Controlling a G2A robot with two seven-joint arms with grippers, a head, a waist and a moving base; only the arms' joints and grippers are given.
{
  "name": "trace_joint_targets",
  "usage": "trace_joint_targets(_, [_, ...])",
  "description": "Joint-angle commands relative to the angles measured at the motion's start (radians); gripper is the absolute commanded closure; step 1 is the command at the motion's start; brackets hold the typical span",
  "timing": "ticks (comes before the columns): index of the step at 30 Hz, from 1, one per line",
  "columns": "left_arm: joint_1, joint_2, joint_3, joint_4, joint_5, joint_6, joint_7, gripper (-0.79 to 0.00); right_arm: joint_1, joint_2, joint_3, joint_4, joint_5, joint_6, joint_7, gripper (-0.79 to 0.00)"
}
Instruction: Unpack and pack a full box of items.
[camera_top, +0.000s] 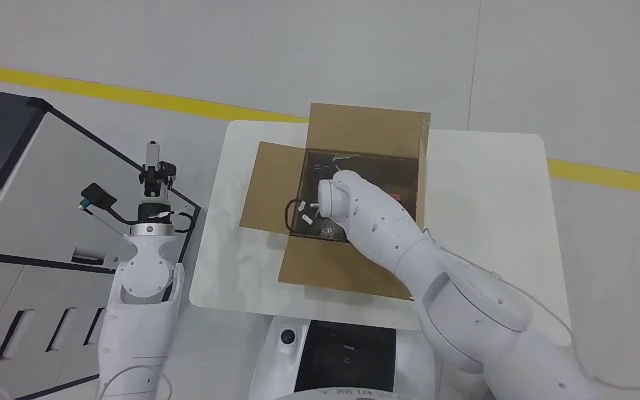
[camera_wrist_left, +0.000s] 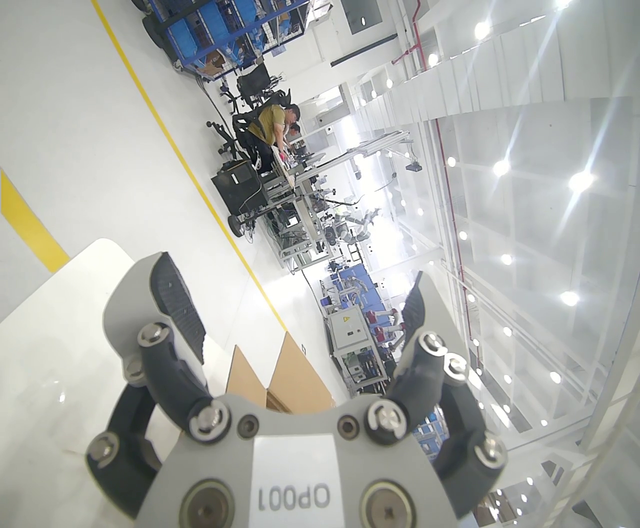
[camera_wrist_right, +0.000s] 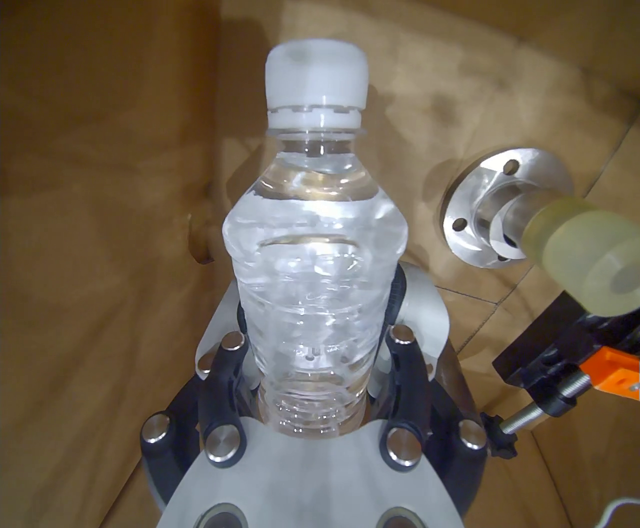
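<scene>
An open cardboard box (camera_top: 350, 150) stands on the white table (camera_top: 490, 200). My right arm reaches down into it; its gripper (camera_wrist_right: 317, 305) is shut on a clear water bottle (camera_wrist_right: 315, 250) with a white cap, held inside the box above the cardboard floor (camera_wrist_right: 100, 250). In the top view the wrist (camera_top: 335, 195) covers only part of the bottle. My left gripper (camera_wrist_left: 295, 305) is open and holds nothing; it sits off the table's left side (camera_top: 152, 180), pointing out into the room, with a box flap (camera_wrist_left: 295, 375) beyond it.
Inside the box lie a metal flange with a yellowish roller (camera_wrist_right: 530, 220) and a black clamp with an orange part (camera_wrist_right: 575, 360), close beside the bottle. The box flaps (camera_top: 270, 190) are folded outward. A dark frame (camera_top: 60, 190) stands left of the table.
</scene>
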Motion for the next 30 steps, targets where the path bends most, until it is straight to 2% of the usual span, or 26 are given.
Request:
trace_joint_targets(1, [0.0,0.0,0.0,0.0,0.0,0.0,0.0,-0.785,0.003,-0.01,0.001,0.011,0.002,-0.001,-0.005,-0.542])
trace_joint_targets(2, [0.0,0.0,0.0,0.0,0.0,0.0,0.0,-0.785,0.006,-0.014,0.003,0.016,0.004,-0.004,-0.005,-0.542])
trace_joint_targets(3, [0.0,0.0,0.0,0.0,0.0,0.0,0.0,-0.785,0.01,-0.017,0.006,0.02,0.008,-0.006,-0.006,-0.591])
trace_joint_targets(5, [0.0,0.0,0.0,0.0,0.0,0.0,0.0,-0.785,0.017,-0.023,0.011,0.034,0.011,-0.009,-0.006,-0.785])
trace_joint_targets(30, [0.0,0.0,0.0,0.0,0.0,0.0,0.0,-0.785,0.018,-0.024,0.012,0.035,0.011,-0.01,-0.007,-0.785])
